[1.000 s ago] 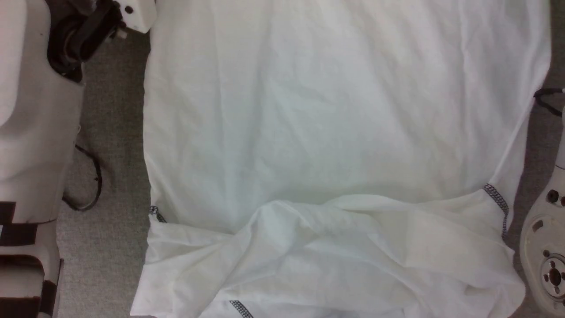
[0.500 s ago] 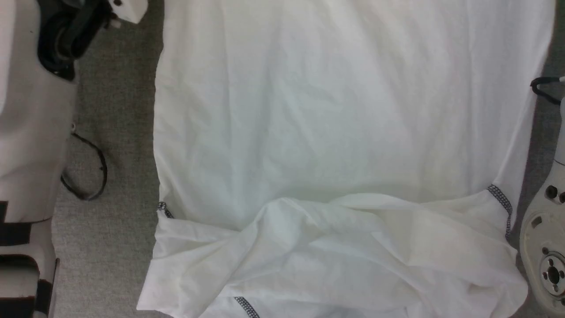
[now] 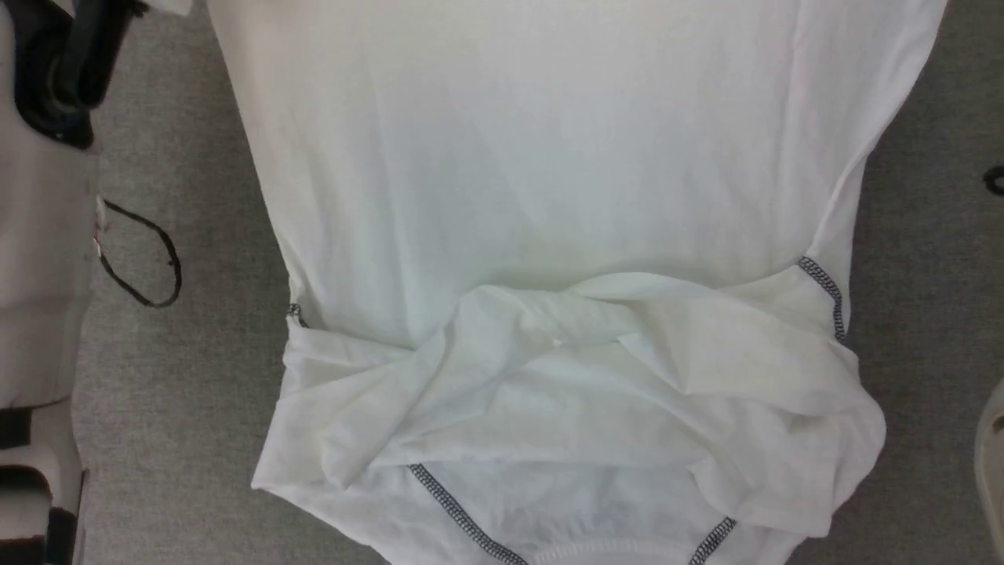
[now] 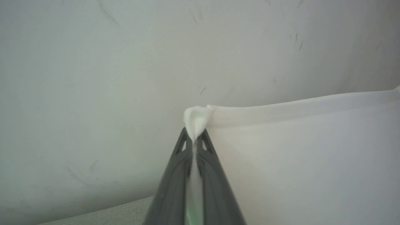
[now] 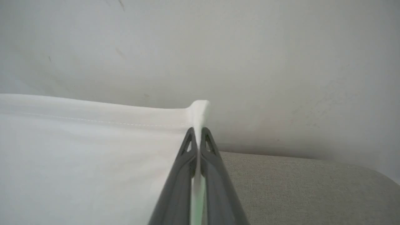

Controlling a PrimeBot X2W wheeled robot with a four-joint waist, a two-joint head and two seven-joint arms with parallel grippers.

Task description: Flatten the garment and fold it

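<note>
**A:** How will the shirt (image 3: 549, 196) handle?

**B:** Light, thin and limp, by the look of it. It bunches wherever nothing pulls on it. At the bottom of the head view are the neckline and the dark-stitched shoulder seams (image 3: 459, 510). The sleeves (image 3: 549, 392) are heaped in soft folds across the lower middle. Above them the body runs fairly smooth to the top of the frame, over the grey surface (image 3: 180, 408).

**A:** Where should the robot take hold?

**B:** Probably at the hemmed corners, since a doubled edge should slip less than a single layer. That is where the grip is now. The left gripper (image 4: 194, 137) is pinched tight on a puckered corner at centre frame. The right gripper (image 5: 197, 132) is clamped on the other corner. The hem is stretched level in front of a pale wall (image 5: 281, 62).

**A:** What does each view add?

**B:** The head view gives the crumpled sleeves and seams, and a black cable loop (image 3: 141, 259) at the left. The wrist views give the pinches close up, with the hem raised off the surface.
</note>
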